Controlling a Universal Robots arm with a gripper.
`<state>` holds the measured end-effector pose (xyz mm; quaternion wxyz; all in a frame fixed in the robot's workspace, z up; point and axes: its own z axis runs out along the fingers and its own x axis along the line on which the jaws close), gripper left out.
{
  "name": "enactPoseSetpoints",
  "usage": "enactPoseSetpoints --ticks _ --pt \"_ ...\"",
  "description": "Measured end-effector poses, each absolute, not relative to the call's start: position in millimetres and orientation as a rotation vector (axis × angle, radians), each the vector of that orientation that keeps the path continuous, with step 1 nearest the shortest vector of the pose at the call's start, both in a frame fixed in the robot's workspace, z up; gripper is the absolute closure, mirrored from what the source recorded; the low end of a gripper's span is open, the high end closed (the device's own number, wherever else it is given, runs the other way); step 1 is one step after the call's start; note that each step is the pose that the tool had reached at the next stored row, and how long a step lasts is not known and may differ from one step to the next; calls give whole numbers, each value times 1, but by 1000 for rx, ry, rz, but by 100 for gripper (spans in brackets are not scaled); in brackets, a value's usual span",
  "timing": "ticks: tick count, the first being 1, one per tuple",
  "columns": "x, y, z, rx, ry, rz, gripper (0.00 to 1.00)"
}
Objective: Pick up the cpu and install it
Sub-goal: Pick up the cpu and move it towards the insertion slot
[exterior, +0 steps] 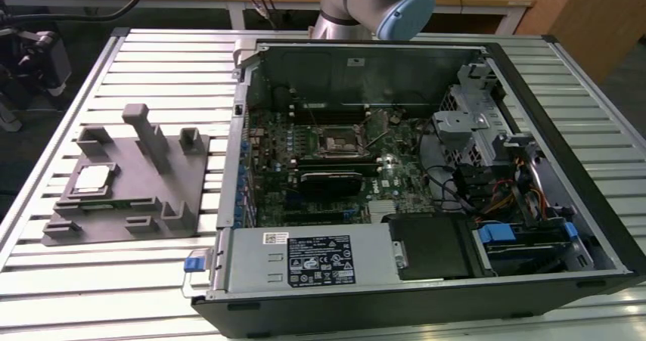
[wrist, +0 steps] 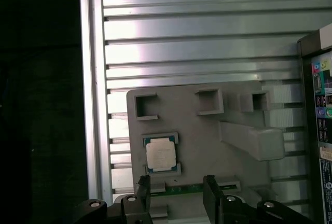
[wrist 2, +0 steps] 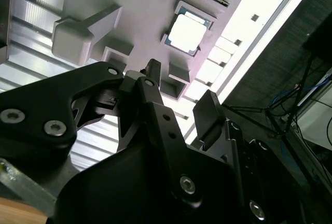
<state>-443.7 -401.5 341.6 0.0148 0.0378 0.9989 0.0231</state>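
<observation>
The cpu (exterior: 93, 178) is a small square chip with a silvery top. It lies flat in a recess of the grey moulded tray (exterior: 131, 205) on the exterior view's left. Both wrist views look down on the cpu (wrist: 160, 155) (wrist 2: 188, 32) from well above. My gripper (wrist: 176, 189) (wrist 2: 180, 92) hangs over the tray (wrist: 207, 125), open, with nothing between its black fingers (wrist: 210, 189). The black cpu socket (exterior: 333, 139) sits in the middle of the motherboard inside the open computer case (exterior: 404, 288).
Upright posts (exterior: 150, 133) rise from the tray near the cpu. The case walls, drive cage (exterior: 474, 122) and cables (exterior: 495, 197) surround the motherboard. The robot arm's base (exterior: 374, 4) stands behind the case. Everything rests on a ribbed aluminium table (exterior: 60, 280).
</observation>
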Motion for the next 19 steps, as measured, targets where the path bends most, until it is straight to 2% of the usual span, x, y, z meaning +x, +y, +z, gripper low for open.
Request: enactPoseSetpoints --ticks 19 --pt "-444 -402 336 118 3109 72 47"
